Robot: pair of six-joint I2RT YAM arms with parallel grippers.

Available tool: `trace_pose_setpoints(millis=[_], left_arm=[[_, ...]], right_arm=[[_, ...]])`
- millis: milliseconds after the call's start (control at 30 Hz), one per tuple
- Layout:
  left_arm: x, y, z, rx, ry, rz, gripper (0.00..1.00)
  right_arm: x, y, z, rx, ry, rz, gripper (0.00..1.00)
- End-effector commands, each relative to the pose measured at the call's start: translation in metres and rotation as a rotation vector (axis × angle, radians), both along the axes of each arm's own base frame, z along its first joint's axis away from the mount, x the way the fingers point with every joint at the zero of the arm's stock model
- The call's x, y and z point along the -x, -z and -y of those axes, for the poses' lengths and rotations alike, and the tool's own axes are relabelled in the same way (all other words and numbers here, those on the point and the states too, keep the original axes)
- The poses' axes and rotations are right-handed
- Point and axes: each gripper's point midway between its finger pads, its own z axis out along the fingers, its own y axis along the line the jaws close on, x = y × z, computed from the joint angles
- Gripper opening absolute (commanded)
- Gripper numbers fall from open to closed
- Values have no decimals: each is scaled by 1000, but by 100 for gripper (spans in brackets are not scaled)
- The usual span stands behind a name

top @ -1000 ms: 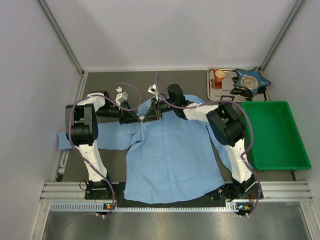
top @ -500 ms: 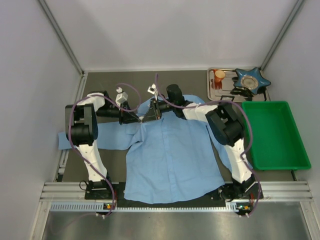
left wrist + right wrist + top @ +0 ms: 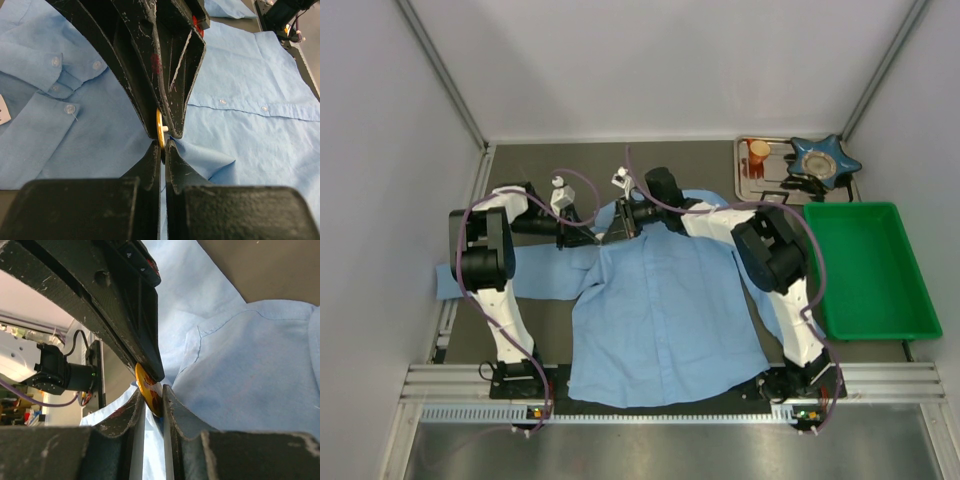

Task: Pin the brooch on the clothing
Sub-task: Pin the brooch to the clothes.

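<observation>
The light blue shirt (image 3: pixel 660 310) lies flat on the dark table, collar to the far side. Both grippers meet over its left shoulder by the collar. The brooch is a small yellow-orange disc, seen edge-on in the left wrist view (image 3: pixel 159 131) and with red marks in the right wrist view (image 3: pixel 149 388). My right gripper (image 3: pixel 611 231) (image 3: pixel 153 396) is shut on it with a fold of shirt cloth. My left gripper (image 3: pixel 594 238) (image 3: pixel 161 148) comes from the opposite side, tip to tip, and is shut on the disc's other edge. The brooch is hidden in the top view.
A green bin (image 3: pixel 910 300) stands at the right. Behind it a metal tray (image 3: pixel 744 185) holds an orange cup (image 3: pixel 758 154), and a blue star-shaped dish (image 3: pixel 825 157) sits beside it. The shirt's sleeve (image 3: pixel 455 278) reaches the left rail.
Both grippers, joined at the brooch, have barely shifted; the shirt shoulder lies as before. Grips are unchanged.
</observation>
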Motion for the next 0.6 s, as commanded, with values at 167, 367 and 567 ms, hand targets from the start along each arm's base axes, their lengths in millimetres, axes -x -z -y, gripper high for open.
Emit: trace_pose_setpoints(millis=[167,367,567], left_arm=[[28,-49,16,97,-11,-99,0],[27,-52,15,104,-17,-93,0],[26,-55,14,111,-25,-87,0]], right_arm=[[-38,19,9,170,318,-37,7],[-51,18,22,174,399,-32,7],[-66,16,37,201,494,6,7]])
